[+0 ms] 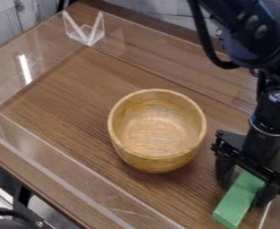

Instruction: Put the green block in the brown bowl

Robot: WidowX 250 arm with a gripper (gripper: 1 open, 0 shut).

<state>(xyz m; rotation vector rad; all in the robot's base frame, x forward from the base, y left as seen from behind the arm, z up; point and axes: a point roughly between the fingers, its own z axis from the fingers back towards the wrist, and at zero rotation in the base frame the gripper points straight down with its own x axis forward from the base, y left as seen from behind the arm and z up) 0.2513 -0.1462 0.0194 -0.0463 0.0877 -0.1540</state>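
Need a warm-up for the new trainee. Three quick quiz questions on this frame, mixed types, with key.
1. Multiple choice: what is nearest the gripper? a) the brown bowl b) the green block c) the wire-like white stand
2. True or false: the green block is inside the brown bowl.
3. Fill in: the brown bowl rests on the wooden ____.

Key: 1 b; 2 false; 3 table
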